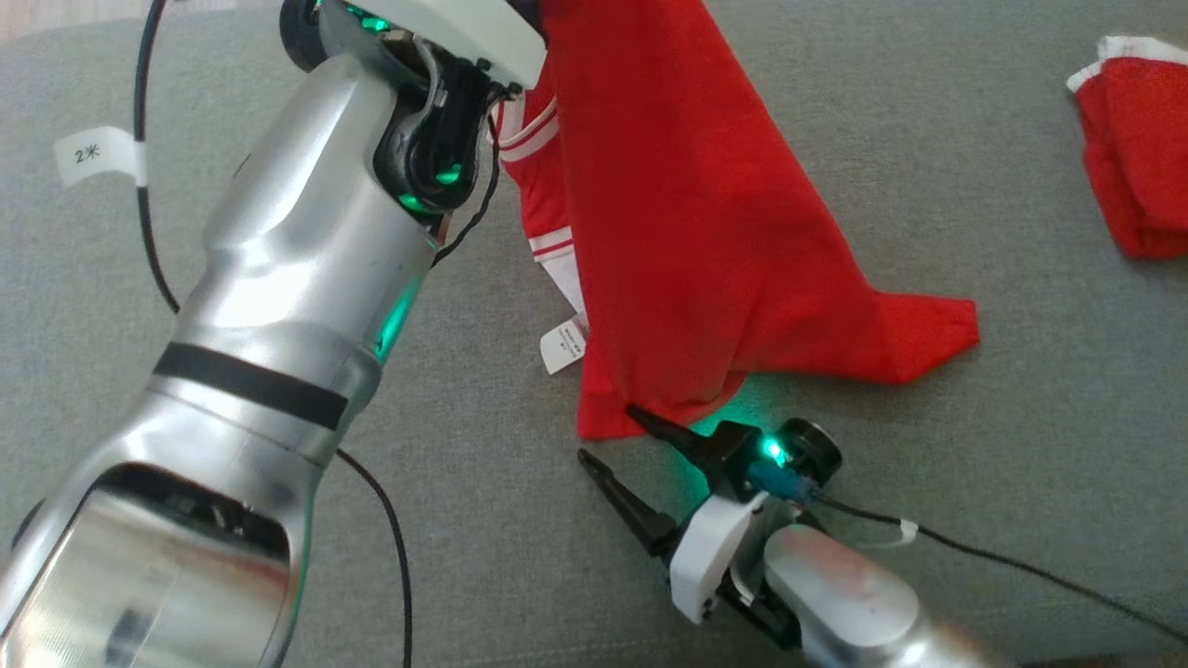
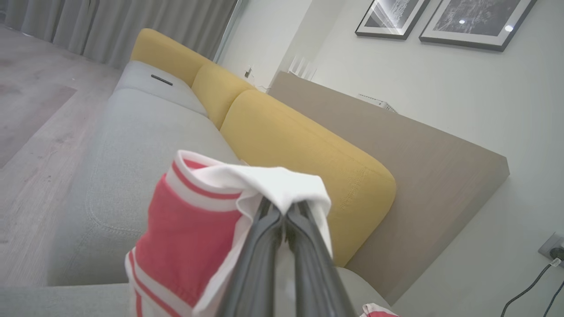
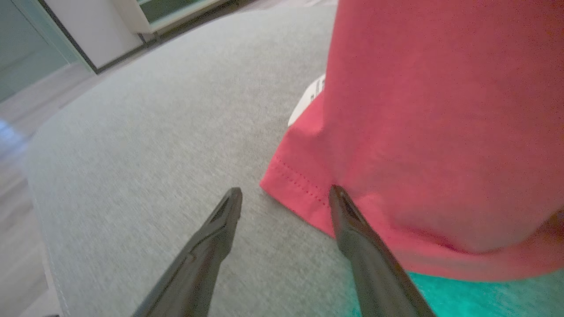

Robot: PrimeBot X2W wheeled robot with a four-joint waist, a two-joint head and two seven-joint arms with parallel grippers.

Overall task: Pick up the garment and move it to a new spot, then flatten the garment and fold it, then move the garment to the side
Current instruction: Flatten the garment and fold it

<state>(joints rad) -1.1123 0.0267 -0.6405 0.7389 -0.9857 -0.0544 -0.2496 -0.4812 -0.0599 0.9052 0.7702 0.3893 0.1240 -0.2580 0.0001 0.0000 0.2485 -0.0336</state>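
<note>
The garment [image 1: 687,232] is a red shirt with white striped trim, hanging from the top of the head view down onto the grey cushion [image 1: 928,139]. My left gripper [image 2: 285,211] is shut on its white-trimmed edge [image 2: 264,180], holding it up. My right gripper [image 1: 608,433] stands open at the shirt's lower hem corner [image 3: 299,185]. One finger rests at the hem's edge, the other over bare cushion. A white care label [image 1: 563,345] pokes out beside the hem.
A second red and white cloth [image 1: 1137,148] lies at the far right of the grey cushion. Yellow back cushions [image 2: 299,145] line the sofa's rear. Black cables [image 1: 1002,557] trail from both arms across the seat.
</note>
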